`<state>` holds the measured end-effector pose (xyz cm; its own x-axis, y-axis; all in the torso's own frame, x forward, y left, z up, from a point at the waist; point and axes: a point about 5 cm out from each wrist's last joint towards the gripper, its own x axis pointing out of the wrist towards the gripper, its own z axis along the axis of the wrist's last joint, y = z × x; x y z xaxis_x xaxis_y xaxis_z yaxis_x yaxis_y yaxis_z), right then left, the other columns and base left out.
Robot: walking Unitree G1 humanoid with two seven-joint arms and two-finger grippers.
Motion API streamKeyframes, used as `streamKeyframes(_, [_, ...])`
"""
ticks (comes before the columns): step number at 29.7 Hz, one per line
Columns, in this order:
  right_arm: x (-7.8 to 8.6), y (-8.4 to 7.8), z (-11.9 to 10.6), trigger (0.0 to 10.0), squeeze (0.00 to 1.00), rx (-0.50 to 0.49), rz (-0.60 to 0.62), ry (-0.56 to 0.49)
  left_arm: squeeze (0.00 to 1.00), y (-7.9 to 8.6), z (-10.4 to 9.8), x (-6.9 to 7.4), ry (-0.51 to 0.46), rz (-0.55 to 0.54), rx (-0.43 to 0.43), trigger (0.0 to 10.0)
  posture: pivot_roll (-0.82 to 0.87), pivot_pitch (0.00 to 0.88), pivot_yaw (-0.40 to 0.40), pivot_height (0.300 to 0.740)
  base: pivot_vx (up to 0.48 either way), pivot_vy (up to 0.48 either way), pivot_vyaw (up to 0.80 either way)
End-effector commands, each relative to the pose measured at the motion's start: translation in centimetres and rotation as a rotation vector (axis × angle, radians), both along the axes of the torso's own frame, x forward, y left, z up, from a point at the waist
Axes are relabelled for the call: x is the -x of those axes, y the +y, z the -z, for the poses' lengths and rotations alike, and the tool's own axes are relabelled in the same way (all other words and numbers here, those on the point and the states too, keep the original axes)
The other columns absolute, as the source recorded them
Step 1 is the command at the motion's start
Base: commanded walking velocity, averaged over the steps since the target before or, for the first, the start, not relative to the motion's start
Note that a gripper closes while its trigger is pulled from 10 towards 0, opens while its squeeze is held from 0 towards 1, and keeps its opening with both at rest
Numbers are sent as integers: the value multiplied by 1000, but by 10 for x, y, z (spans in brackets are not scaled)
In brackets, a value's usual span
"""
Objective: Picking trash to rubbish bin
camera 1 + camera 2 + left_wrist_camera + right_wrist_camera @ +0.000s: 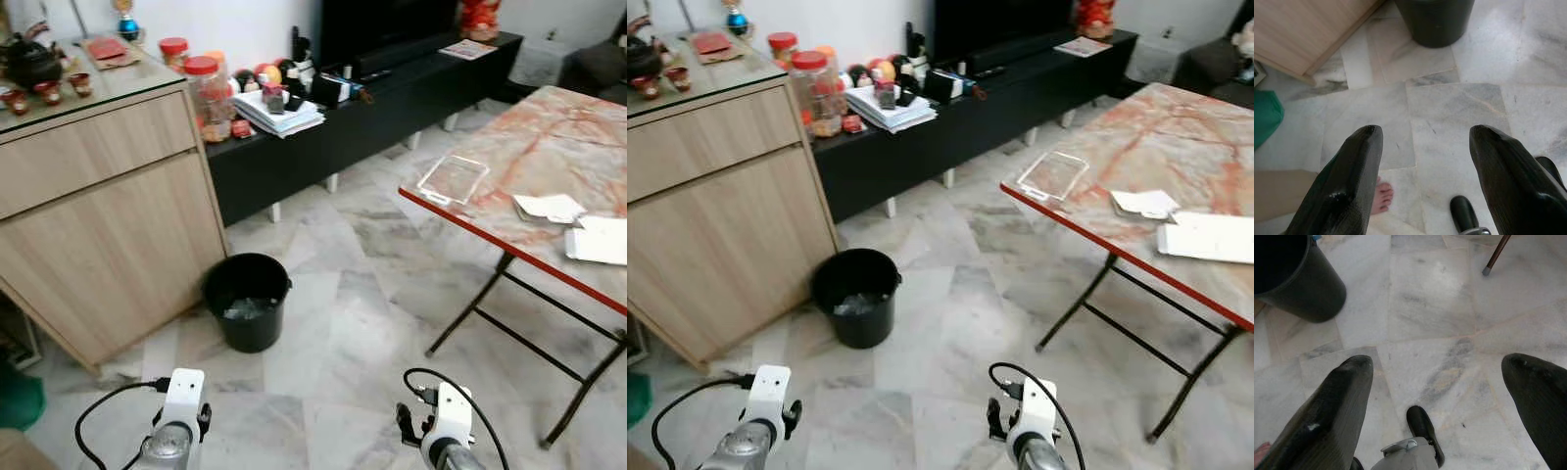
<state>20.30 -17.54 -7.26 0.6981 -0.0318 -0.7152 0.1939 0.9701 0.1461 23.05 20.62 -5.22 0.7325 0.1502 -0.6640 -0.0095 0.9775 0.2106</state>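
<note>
Trash: crumpled paper [549, 206] lying on the desk [509, 157] is looking light, soft; pinch its raised fold.
Bin: rubbish bin [247, 300] is standing open.
Jaws: left gripper [1422, 142] and right gripper [1437, 369] are hanging released, empty.

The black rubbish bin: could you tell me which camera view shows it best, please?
The left eye view: the rubbish bin stands whole, open top showing, beside the wooden cabinet. The right eye view matches; both wrist views crop it.
</note>
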Motion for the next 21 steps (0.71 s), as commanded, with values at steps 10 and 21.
streamKeyframes(10, [-2,-2,-1,10000,0,24,3,6,0,1,3,4,18,-12,-2,10000,-82,0,-10,740,0,0,-788])
streamKeyframes(21, [-2,-2,-1,10000,0,29,4,9,0,2,2,3,23,11,-41,10000,-82,0,-8,740,0,-197,-788])
